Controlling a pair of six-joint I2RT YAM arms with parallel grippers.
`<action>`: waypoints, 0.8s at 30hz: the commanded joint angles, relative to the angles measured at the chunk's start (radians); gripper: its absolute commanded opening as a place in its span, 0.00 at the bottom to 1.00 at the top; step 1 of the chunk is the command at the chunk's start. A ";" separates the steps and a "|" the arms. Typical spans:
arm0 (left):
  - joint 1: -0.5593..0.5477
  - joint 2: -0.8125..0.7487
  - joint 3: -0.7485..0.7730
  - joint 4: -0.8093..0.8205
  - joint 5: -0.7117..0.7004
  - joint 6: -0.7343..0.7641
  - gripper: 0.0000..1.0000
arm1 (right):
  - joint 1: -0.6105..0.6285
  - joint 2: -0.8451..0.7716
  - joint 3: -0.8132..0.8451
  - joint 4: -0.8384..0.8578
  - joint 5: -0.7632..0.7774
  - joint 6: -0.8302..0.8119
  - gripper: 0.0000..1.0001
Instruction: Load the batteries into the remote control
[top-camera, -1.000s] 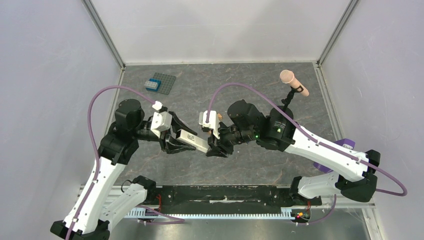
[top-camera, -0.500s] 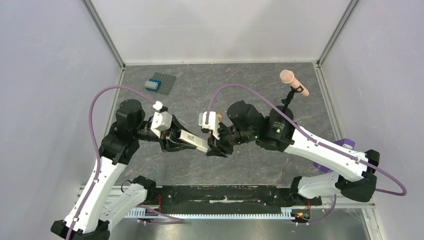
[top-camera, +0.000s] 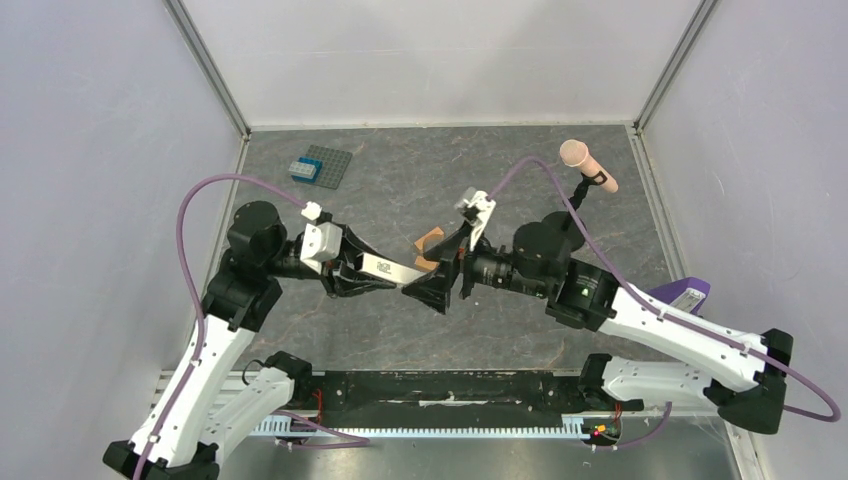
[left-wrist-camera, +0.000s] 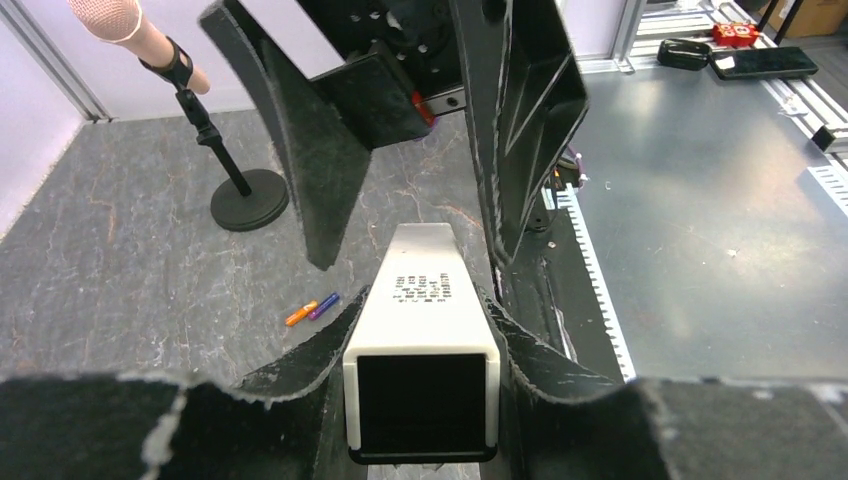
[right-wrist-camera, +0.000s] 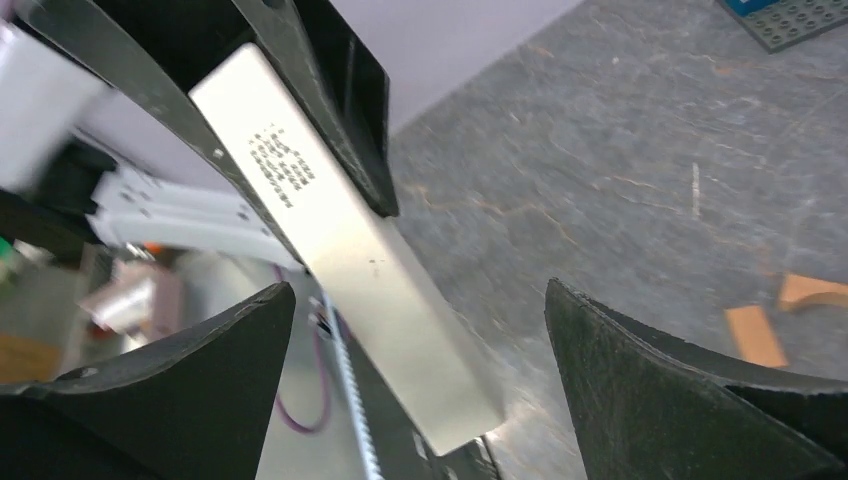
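A: What does the left end effector have?
B: It pinches the remote control by its long sides near one end, held above the desk; the printed face is up.
A: And the right end effector?
B: Spread wide; its fingers flank the bar's free end, with a gap on each side.
A: The batteries?
B: On the desk beyond, nearly end to end, one orange-red, one dark blue, apart from the remote; two orange-brown blocks lie near the right fingers; further back, a microphone on its stand at right; a grey studded plate with a blue brick at left.
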 joint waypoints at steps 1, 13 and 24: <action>0.001 0.048 0.069 0.084 0.013 -0.063 0.02 | -0.003 -0.077 -0.112 0.325 0.115 0.377 0.98; 0.002 0.036 -0.053 0.627 -0.048 -0.483 0.02 | -0.018 -0.215 -0.472 0.797 0.273 0.772 0.91; 0.001 0.015 -0.068 0.632 0.025 -0.509 0.02 | -0.034 -0.155 -0.429 0.911 0.132 0.829 0.68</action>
